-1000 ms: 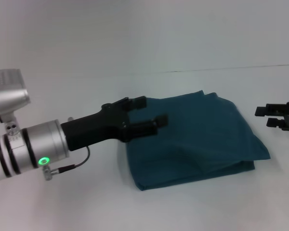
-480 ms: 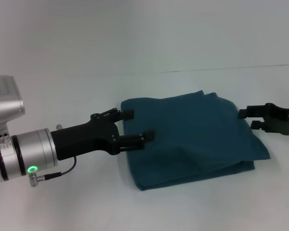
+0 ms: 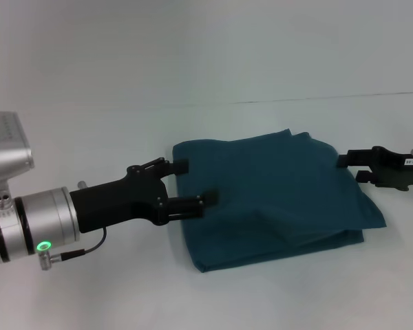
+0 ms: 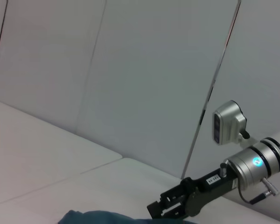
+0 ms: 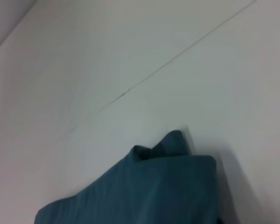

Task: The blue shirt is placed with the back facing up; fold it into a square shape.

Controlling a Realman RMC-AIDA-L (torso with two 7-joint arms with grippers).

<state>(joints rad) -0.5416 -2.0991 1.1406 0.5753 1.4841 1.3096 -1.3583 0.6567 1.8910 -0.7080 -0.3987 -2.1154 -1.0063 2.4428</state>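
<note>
Head view shows the left claw (image 3: 191, 184) at the left edge of the blue shirt (image 3: 279, 192). Its two black fingers (image 3: 186, 205) are spread apart, released, with nothing between them. One finger tip lies over the near left part of the cloth, the other is by the far left corner; whether they touch the cloth I cannot tell. Behind the claw comes the black wrist body and then the silver arm segment with a green light.

The right claw (image 3: 349, 169) is at the right side of the shirt, its finger tips at the right edge of the cloth. Its fingers are also parted and hold nothing. In the left wrist view this right claw (image 4: 164, 209) is seen farther off, above a small piece of the shirt (image 4: 91, 217).

The shirt lies folded in a roughly square pile in the middle of the white worktop (image 3: 89, 289), plain side up, with layered edges at the near side. The right wrist view shows one corner of the shirt (image 5: 149, 186) on the worktop.
</note>
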